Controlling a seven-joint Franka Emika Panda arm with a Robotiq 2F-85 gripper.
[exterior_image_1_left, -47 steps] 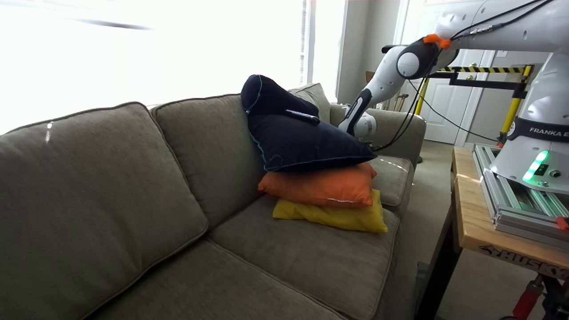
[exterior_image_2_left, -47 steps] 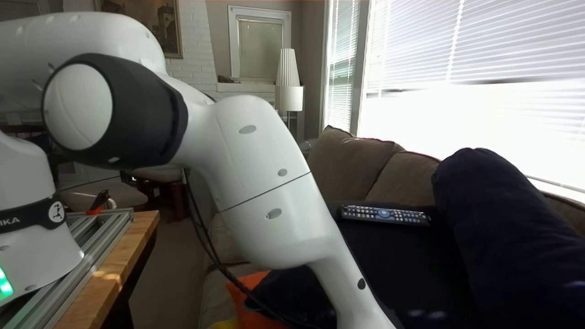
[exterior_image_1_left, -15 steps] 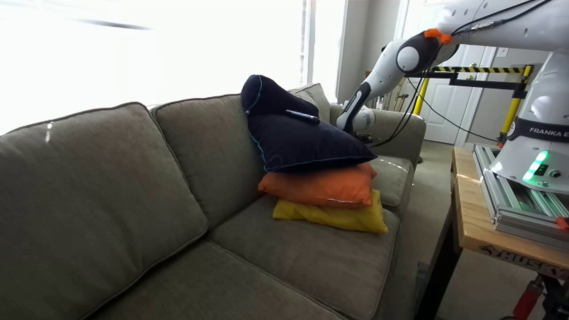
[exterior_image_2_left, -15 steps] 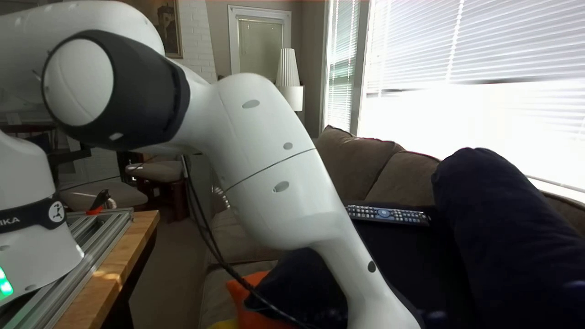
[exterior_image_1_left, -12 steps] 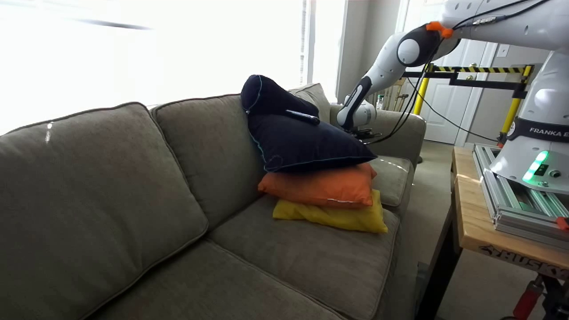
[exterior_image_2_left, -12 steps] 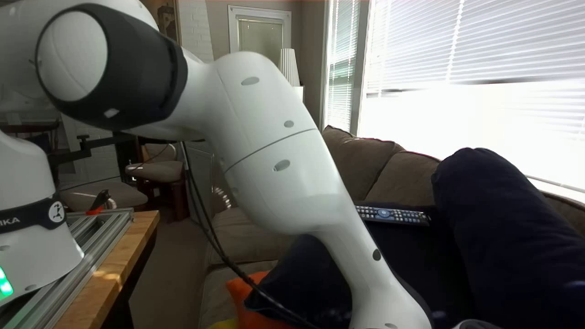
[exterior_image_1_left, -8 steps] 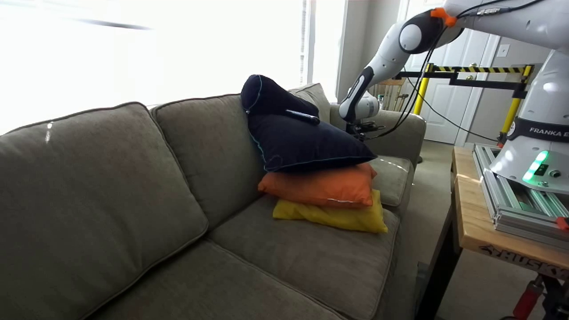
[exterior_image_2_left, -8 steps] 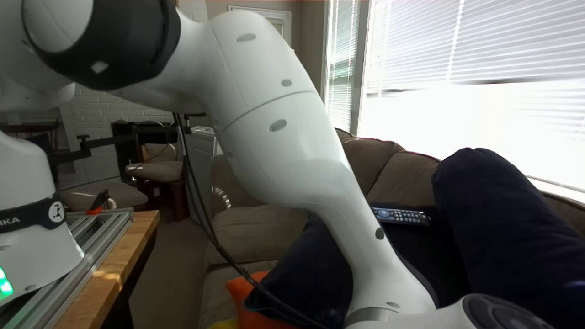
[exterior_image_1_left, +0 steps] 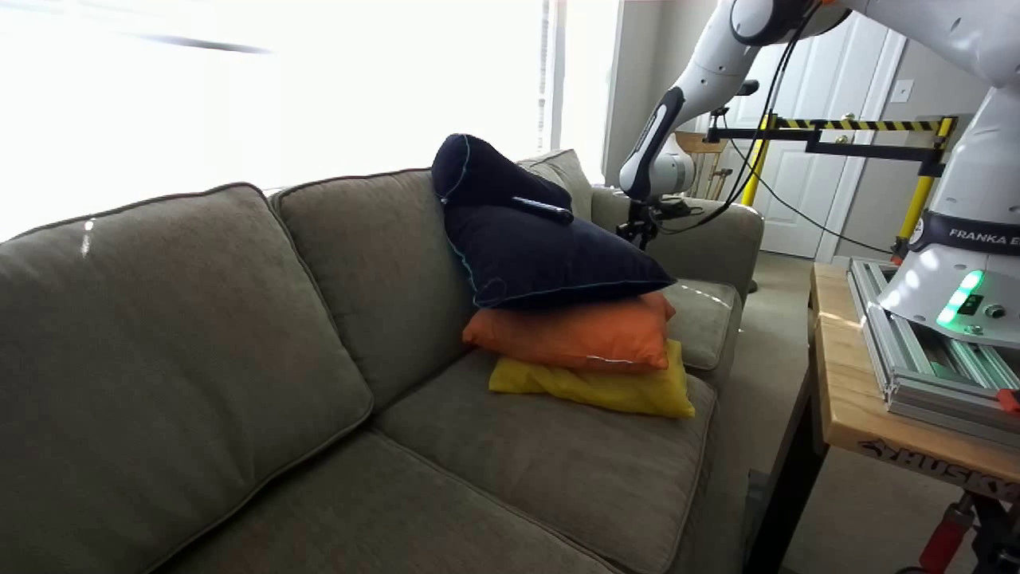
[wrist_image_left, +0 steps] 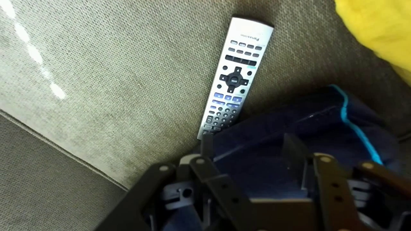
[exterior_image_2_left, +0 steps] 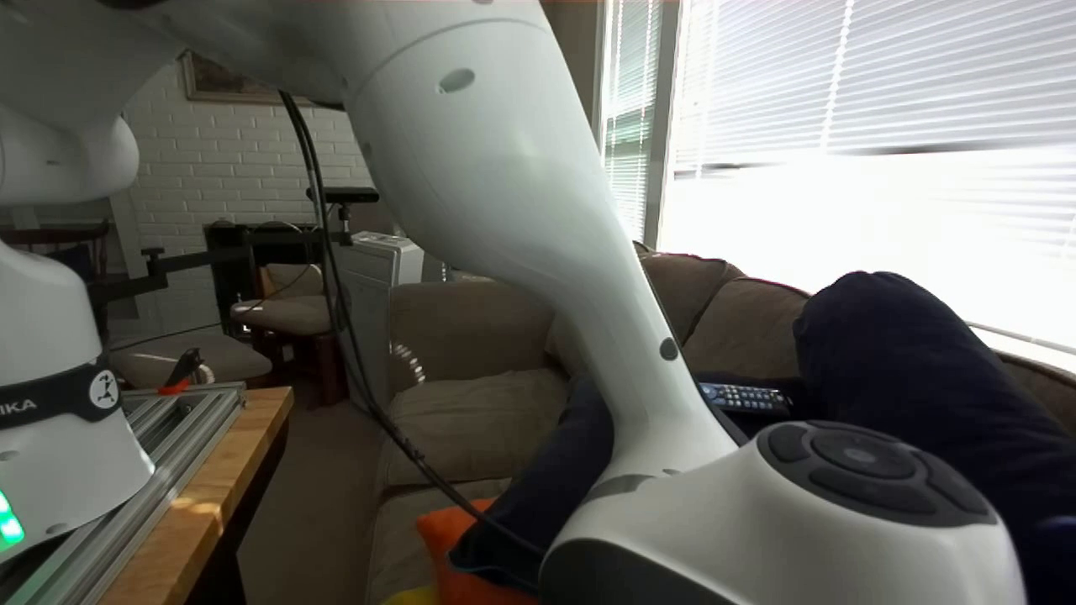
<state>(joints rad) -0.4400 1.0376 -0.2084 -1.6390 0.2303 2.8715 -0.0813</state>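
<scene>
Raised arm [exterior_image_1_left: 713, 73] since earlier, with jaws parted, empty; apparently yet to pick up Panasonic remote [wrist_image_left: 235, 78] on sofa seat [wrist_image_left: 128, 70]; remaining: lowering and closing on it.

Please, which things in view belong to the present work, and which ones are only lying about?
Probably in the work, nearest the open gripper:
silver remote on the sofa seat
blue pillow

Apparently just lying about:
dark remote on that pillow
orange pillow
yellow pillow

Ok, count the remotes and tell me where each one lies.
2: a dark remote on the navy pillow, seen in both exterior views, and a silver remote on the sofa, seen in the wrist view. More may be hidden.
</scene>
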